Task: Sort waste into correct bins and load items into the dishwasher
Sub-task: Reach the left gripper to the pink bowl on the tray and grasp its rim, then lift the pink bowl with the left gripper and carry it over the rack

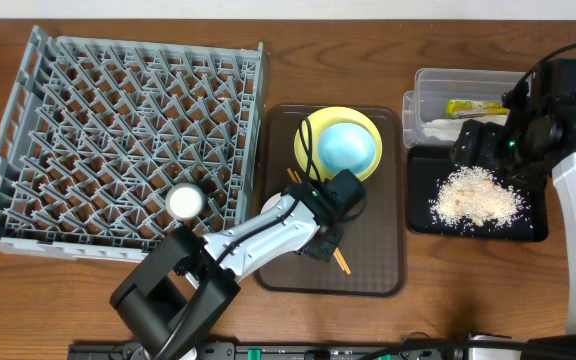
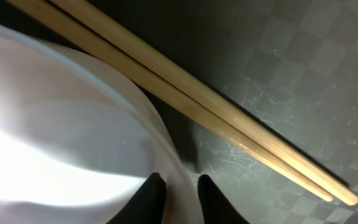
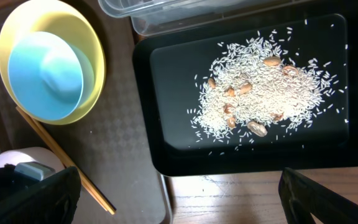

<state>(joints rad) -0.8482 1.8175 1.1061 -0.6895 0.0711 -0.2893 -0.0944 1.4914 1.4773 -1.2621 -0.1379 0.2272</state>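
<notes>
My left gripper (image 1: 326, 238) (image 2: 178, 186) is down on the brown tray, its fingers closing on the rim of the white bowl (image 2: 55, 124), one inside and one outside. Wooden chopsticks (image 2: 216, 112) (image 1: 341, 261) lie right beside the bowl. The light blue bowl (image 1: 346, 146) sits in the yellow plate (image 1: 310, 130). A small white cup (image 1: 185, 202) stands in the grey dish rack (image 1: 118, 130). My right gripper (image 1: 473, 150) (image 3: 179, 199) is wide open and empty above the black tray (image 3: 173, 143), which holds the rice scraps (image 3: 272, 87).
The clear tub (image 1: 428, 85) behind the black tray holds the green-and-yellow wrapper (image 1: 473, 107) and the white napkin (image 1: 438, 128). The brown serving tray (image 1: 378, 250) lies between the rack and the bins. Bare wooden table runs along the front edge.
</notes>
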